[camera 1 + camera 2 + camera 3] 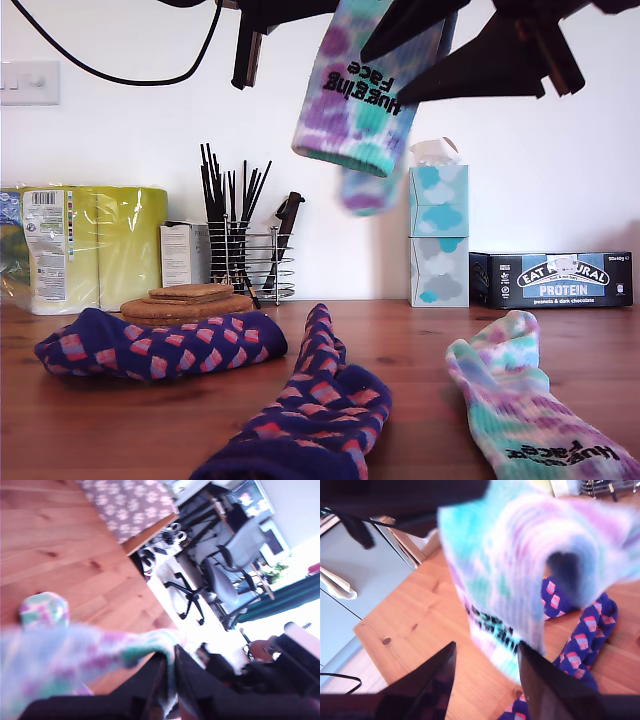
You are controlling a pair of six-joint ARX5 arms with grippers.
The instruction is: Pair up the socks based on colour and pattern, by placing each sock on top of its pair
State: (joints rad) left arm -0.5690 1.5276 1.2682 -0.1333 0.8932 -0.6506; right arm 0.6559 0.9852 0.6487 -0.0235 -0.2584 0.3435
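My first gripper [170, 680] pinches a tie-dye sock [85, 655] above the wooden table [60, 555].

Raised sock [355, 105]: pastel teal, purple, pink tie-dye; black cuff lettering. Sock at exterior view's near right [525, 410]: same tie-dye, same lettering. Left sock [150, 345] and near-centre sock [320, 410]: navy-purple with pink-red blocks. Table [420, 345]: reddish-brown wood.

On the cuff of the hanging tie-dye sock [360, 90], "hugging face" is being shown upside down in black. The same lettering is being displayed on the tie-dye sock lying on the table [530, 410]. "EAT NATURAL PROTEIN" is being shown on the dark box [560, 279].
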